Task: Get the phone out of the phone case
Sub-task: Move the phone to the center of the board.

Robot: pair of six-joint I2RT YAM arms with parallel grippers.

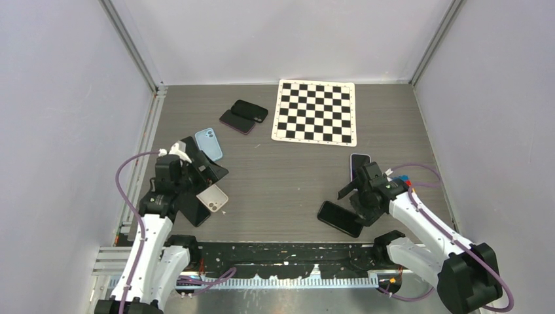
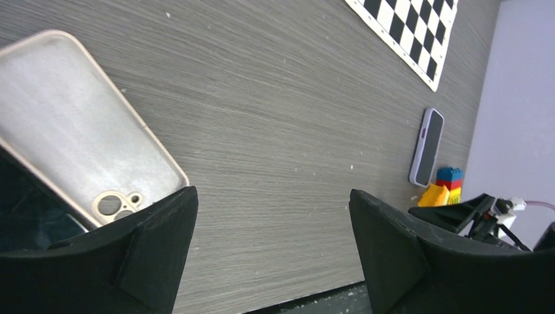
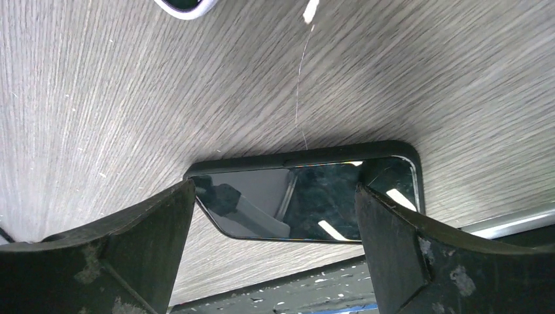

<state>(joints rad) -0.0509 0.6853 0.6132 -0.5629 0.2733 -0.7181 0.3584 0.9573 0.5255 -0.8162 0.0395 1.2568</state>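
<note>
Left tool raised, jaws spread wide, right tool low and tilted downward, jaws equally wide.

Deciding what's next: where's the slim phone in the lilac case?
Top view, right side: the lilac-cased phone lies between the checkerboard mat and the right gripper.

You have one checkered board, one light blue case, one beige case and one purple-edged phone. You have at least four dark phones; near the left arm they overlap. The toy blocks number at least three.
</note>
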